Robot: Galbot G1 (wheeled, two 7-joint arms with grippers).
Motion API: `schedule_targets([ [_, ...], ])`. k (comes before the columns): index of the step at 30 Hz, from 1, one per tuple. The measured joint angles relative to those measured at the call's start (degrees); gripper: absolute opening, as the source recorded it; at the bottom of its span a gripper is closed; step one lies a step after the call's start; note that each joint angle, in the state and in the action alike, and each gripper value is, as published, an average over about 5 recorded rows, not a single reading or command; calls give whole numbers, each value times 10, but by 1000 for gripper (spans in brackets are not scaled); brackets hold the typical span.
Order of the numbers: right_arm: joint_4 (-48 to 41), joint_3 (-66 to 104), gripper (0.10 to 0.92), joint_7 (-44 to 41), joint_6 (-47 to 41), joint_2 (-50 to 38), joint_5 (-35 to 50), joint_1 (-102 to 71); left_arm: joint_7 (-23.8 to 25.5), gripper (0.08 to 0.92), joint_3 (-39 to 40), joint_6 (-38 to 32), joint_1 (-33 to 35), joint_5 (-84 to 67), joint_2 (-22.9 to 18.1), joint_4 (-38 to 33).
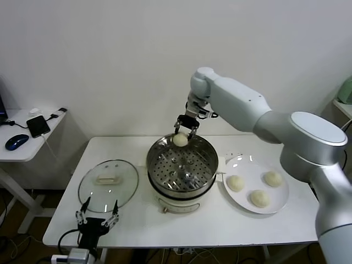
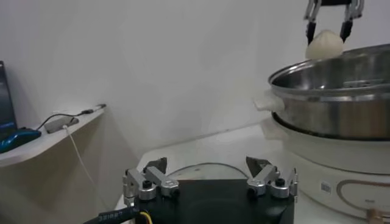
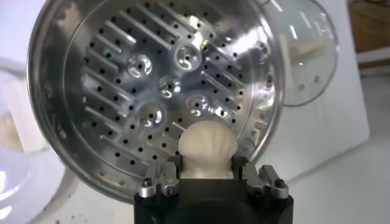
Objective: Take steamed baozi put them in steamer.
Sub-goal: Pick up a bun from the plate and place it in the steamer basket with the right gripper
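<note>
My right pincer (image 1: pixel 186 131) was clamped on one baozi (image 1: pixel 180 139), held just above the far rim of the steamer (image 1: pixel 181 165) — perforated tray bare. Three baozi (image 1: pixel 259 198) sat on the white plate (image 1: pixel 242 163) beside it. Left pincer (image 1: pixel 98 215) idle, fingers apart, near the glass lid (image 1: pixel 108 185) at the worktop (image 1: pixel 264 225) edge.

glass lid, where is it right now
In the head view the glass lid lies flat on the table's left part, just left of the steamer, with the open left gripper at the table's near edge by it.
</note>
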Motion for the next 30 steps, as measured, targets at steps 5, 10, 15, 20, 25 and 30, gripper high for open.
schedule_targets([
  [5, -5, -1, 551, 20, 21, 9, -35, -13, 0, 823, 1, 1, -1, 0, -2, 1],
  [10, -12, -1, 551, 35, 30, 15, -60, -26, 0, 823, 2, 1, -3, 1, -3, 3],
  [15, -14, 0, 551, 49, 31, 20, -79, -37, 0, 823, 4, 1, -6, 1, -3, 7],
  [20, -15, -3, 581, 64, 31, 22, -90, -43, 1, 823, 5, 1, -9, 2, -3, 10],
  [25, -12, -8, 711, 69, 31, 19, -88, -44, 1, 823, 7, 1, -10, 2, -3, 12],
  [30, -2, -9, 813, 58, 30, 11, -72, -41, 1, 823, 7, 1, -11, 2, -3, 14],
])
